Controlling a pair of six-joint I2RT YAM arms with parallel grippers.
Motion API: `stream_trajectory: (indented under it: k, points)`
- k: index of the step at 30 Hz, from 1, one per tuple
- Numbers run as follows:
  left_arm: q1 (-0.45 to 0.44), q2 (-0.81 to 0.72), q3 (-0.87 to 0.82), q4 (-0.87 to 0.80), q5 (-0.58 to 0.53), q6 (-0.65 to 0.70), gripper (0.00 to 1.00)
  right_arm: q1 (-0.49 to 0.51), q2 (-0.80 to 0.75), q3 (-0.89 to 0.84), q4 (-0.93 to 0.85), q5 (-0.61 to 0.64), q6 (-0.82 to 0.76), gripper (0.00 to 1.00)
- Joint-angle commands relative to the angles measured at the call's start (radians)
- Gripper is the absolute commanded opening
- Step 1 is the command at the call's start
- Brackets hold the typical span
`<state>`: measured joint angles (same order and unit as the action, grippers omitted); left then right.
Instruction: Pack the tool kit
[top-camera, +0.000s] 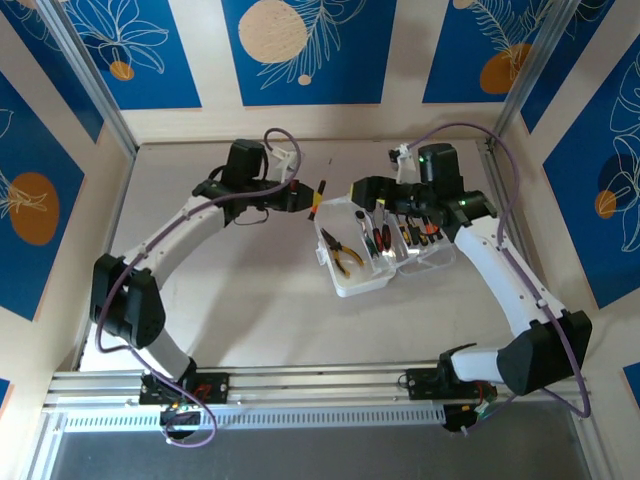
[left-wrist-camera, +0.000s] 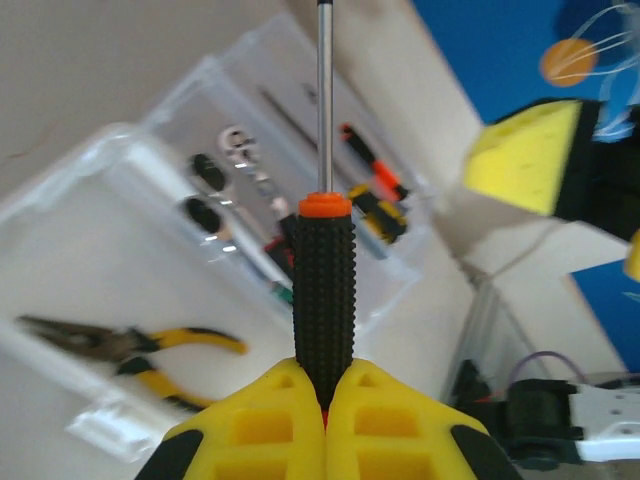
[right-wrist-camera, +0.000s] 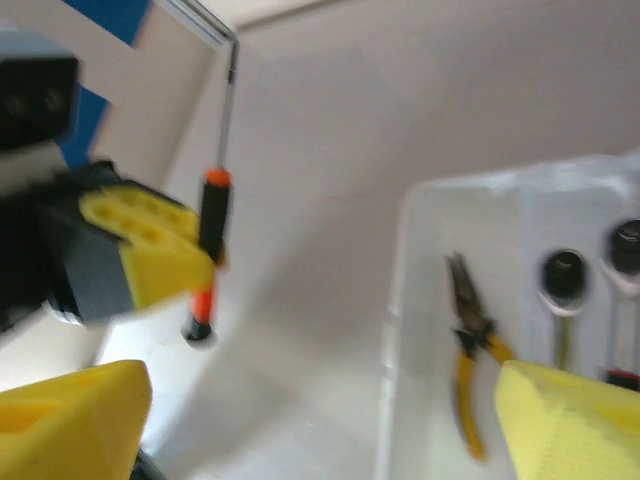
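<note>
Status: packing is part done.

The tool kit case lies open on the table, right of centre, its two clear halves spread flat side by side. In the half nearer the left arm we find the yellow-handled pliers lying loose. The other half carries a row of stowed screwdrivers with red, black and yellow handles. The wrist views are blurred, so we cannot count them or say which slots are free.

One tool is outside the case. The left gripper has its yellow fingers closed on the lower end of a black-handled screwdriver with an orange collar, its shaft pointing away from the wrist. In the overhead view this tool hangs above the table just beside the case's far left corner, apart from the plastic.

The right gripper hovers over the far edge of the case with its fingers spread wide and nothing between them.

Outstanding, in our judgement:
- seat the held screwdriver in the screwdriver half;
- confirm that the pliers sit where they belong;
- fold one half over the other and latch it.

We see no other loose tools on the table. We judge the task past halfway, with the closing step not yet begun.
</note>
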<state>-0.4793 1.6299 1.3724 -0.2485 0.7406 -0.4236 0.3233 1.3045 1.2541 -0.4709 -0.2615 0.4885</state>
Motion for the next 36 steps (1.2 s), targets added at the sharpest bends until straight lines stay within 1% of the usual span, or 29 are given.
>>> stream_trajectory:
  k: [1,3,9,11,15,20,23,26,27,28,29,30,31,33,34,35,36]
  points:
    - [-0.039,-0.023,-0.066,0.231,0.076,-0.163,0.00,0.032,-0.002,-0.055,0.250,-0.050,0.168,0.81]
    - [-0.055,-0.032,-0.083,0.271,0.077,-0.188,0.00,0.046,0.003,-0.079,0.314,-0.045,0.204,0.77]
    - [-0.081,-0.051,-0.099,0.319,0.095,-0.215,0.00,0.068,0.031,-0.094,0.341,-0.008,0.219,0.66]
    - [-0.087,-0.061,-0.101,0.325,0.099,-0.217,0.00,0.069,0.032,-0.105,0.354,-0.002,0.229,0.60]
    - [-0.098,-0.077,-0.103,0.322,0.103,-0.206,0.00,0.076,0.045,-0.105,0.368,-0.008,0.237,0.42]
    - [-0.106,-0.085,-0.113,0.334,0.108,-0.207,0.00,0.095,0.074,-0.083,0.373,-0.027,0.234,0.31]
    - [-0.107,-0.085,-0.114,0.337,0.108,-0.207,0.00,0.105,0.086,-0.076,0.377,-0.042,0.234,0.27]
    - [-0.108,-0.084,-0.113,0.334,0.108,-0.205,0.00,0.106,0.087,-0.076,0.374,-0.043,0.230,0.15]
    - [-0.108,-0.083,-0.112,0.328,0.102,-0.200,0.06,0.104,0.081,-0.073,0.361,-0.039,0.219,0.10]
    - [-0.106,-0.083,-0.108,0.311,0.094,-0.187,0.16,0.099,0.076,-0.070,0.345,-0.034,0.207,0.06]
    - [-0.104,-0.086,-0.096,0.271,0.077,-0.157,0.31,0.087,0.068,-0.062,0.311,-0.028,0.185,0.01]
    - [-0.102,-0.093,-0.080,0.207,0.048,-0.114,0.48,0.068,0.056,-0.051,0.264,-0.019,0.155,0.00]
    - [-0.097,-0.099,-0.062,0.136,0.010,-0.063,0.59,0.046,0.043,-0.040,0.216,-0.010,0.124,0.00]
    - [-0.078,-0.115,-0.019,-0.031,-0.091,0.050,0.78,-0.030,0.018,-0.001,0.079,-0.002,0.026,0.00]
    - [-0.065,-0.122,-0.004,-0.095,-0.142,0.090,0.86,-0.065,0.015,0.022,0.011,0.003,-0.024,0.00]
    - [-0.045,-0.130,0.009,-0.161,-0.216,0.118,0.94,-0.108,0.013,0.053,-0.077,0.021,-0.086,0.00]
    - [-0.022,-0.136,0.020,-0.224,-0.292,0.145,1.00,-0.145,0.015,0.083,-0.163,0.047,-0.151,0.00]
